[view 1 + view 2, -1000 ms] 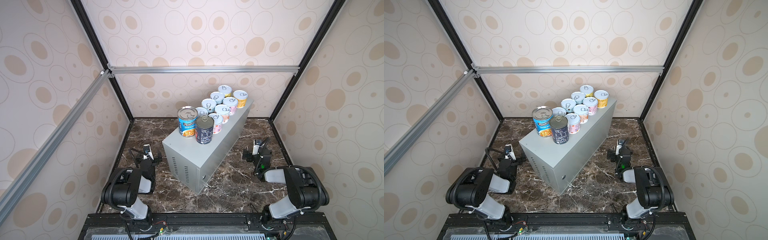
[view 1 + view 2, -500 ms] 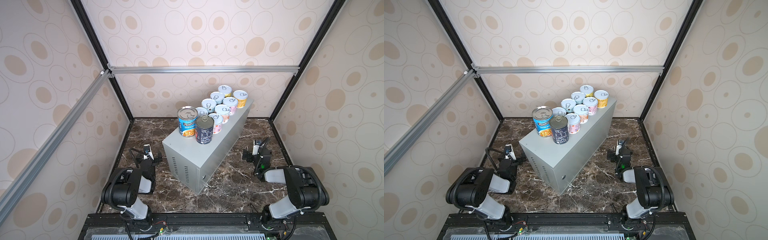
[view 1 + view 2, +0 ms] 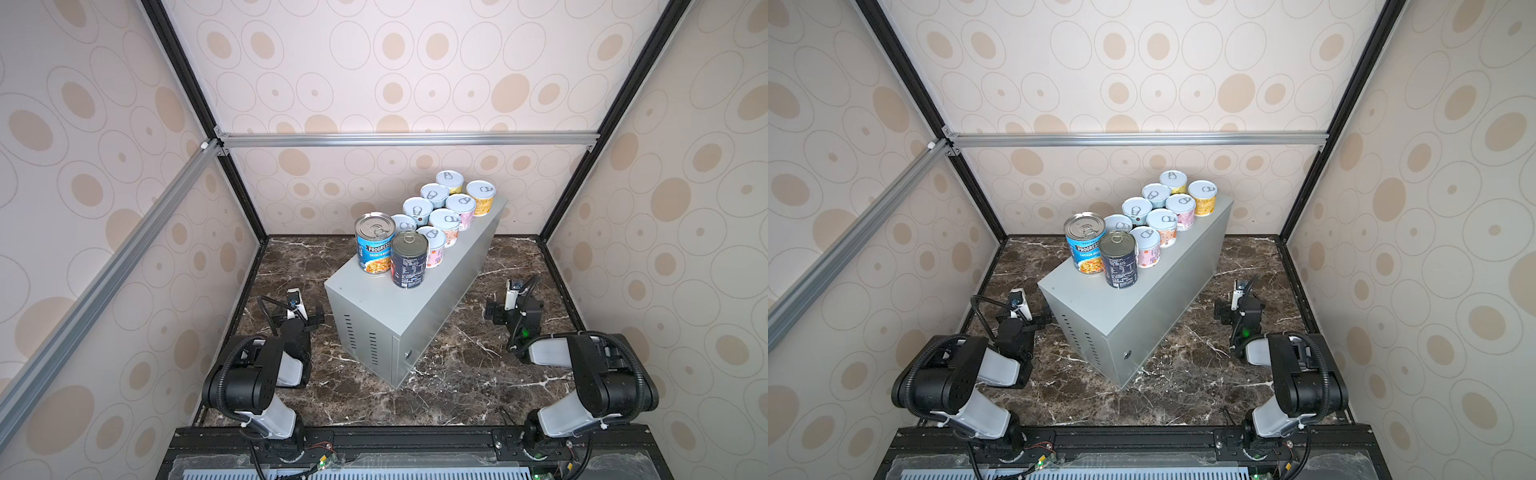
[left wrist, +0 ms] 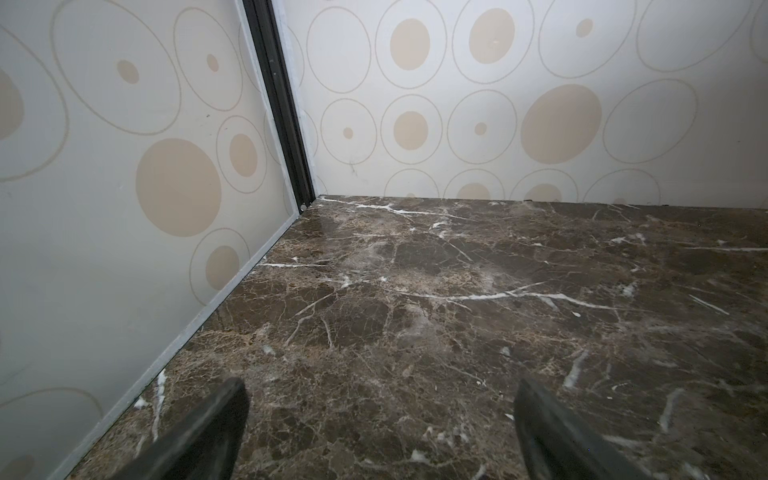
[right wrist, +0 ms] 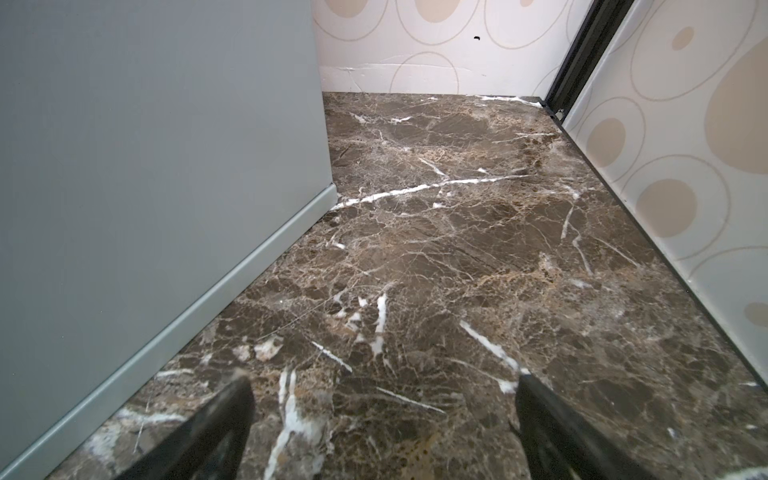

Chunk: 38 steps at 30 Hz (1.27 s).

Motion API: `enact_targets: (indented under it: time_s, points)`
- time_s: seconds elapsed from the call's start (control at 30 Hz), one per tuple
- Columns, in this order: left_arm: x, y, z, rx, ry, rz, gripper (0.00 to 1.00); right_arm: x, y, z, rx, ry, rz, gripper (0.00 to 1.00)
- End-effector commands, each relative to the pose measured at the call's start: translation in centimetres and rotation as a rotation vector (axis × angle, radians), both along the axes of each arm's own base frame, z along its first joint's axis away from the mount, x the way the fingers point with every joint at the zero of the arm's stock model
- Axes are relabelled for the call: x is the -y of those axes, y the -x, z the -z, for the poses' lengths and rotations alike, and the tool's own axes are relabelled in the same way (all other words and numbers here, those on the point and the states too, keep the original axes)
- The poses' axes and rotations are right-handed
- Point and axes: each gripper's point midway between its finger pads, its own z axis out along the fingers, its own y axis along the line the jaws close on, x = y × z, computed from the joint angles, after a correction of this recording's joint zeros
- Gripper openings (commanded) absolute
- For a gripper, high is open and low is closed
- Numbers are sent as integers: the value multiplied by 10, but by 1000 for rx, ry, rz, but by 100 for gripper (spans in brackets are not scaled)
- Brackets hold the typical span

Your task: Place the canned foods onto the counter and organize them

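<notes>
Pale walls [image 3: 415, 62] printed with beige ovals close in the left, far and right sides, framed by black posts and a silver rail. The floor of the cell is a dark brown marble tabletop [image 3: 457, 374] with white veins. A tall grey metal box [image 3: 415, 316] stands on it at a slant, vented end nearest the left arm [image 3: 249, 374].

All the cans sit upright on top of the box. Eight short cans [image 3: 444, 218] form two rows toward its far end, with the blue soup can [image 3: 374, 245] and the dark navy can [image 3: 409, 262] side by side at the near end of the group.

Both arms are folded low (the right arm [image 3: 598, 374] mirrors the left). The left end effector [image 4: 381, 388] faces the far left corner, and the right end effector [image 5: 384, 382] points along the box's right side. Each has its jaws spread wide over bare marble, gripping nothing.
</notes>
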Motion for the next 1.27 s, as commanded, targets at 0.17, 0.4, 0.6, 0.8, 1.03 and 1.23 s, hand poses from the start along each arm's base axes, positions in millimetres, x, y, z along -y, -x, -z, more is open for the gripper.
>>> enact_targets:
  time_s: [0.17,0.4,0.6,0.8,1.03,1.23]
  points:
    - [0,-2,-12,41,-15,-5,99,-2,1,-3,6,-3,-9,100]
    - [-1,0,-13,49,-12,-9,99,-2,1,-4,10,-2,-9,100]
    - [-7,47,-36,225,28,-13,99,10,49,-28,289,-22,52,100]
    - [-5,13,-21,113,13,-3,99,14,1,-7,-9,7,102,100]
    - [23,-8,-11,29,-34,154,99,5,3,-7,42,19,55,100]
    - [21,-9,-10,25,-19,166,100,5,2,-5,34,24,58,100]
